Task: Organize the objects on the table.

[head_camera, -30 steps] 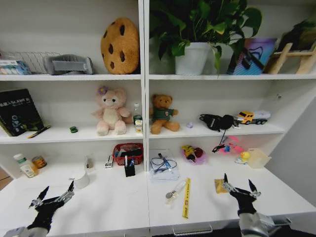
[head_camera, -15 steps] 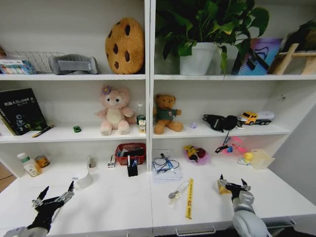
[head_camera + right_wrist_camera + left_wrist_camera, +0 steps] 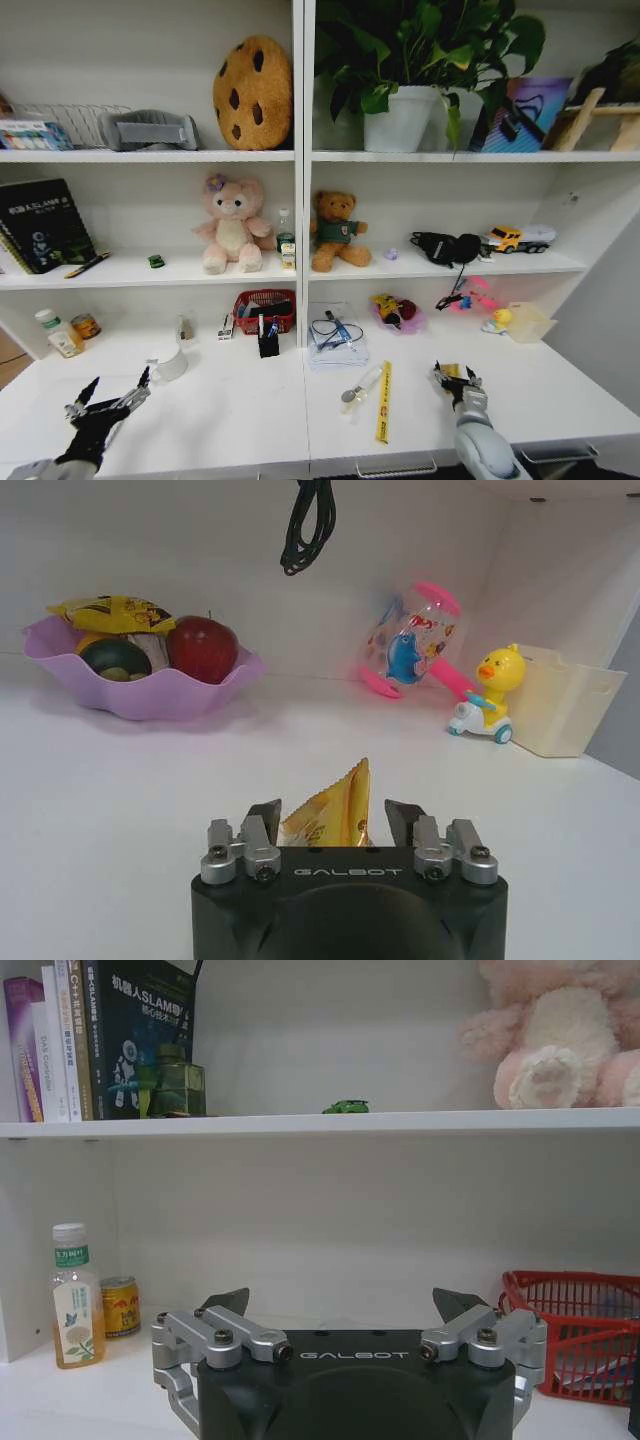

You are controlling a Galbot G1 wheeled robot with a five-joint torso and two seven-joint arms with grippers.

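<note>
Two grippers are at the white desk top (image 3: 250,420). The right gripper (image 3: 453,376) has moved forward and leftward since a second ago and now straddles the crinkled yellow foil packet (image 3: 330,821), which stands between its narrowly parted fingers; whether they touch it cannot be told. The left gripper (image 3: 108,397) stays hovering high over the desk's left end, fingers spread wide. Both gripper housings read "GALBOT". On the shelf above the left gripper, a black book (image 3: 138,1035) carries "SLAM" on its front cover, near a tiny green toy car (image 3: 346,1107). A clear green-labelled bottle (image 3: 75,1295) stands beside a yellow can (image 3: 122,1306). Beyond the packet sit a lilac fruit bowl (image 3: 145,688), a pink toy hammer (image 3: 415,640) and a yellow duck toy (image 3: 492,692). A flat yellow strip (image 3: 381,403) lies left of the right gripper.
</note>
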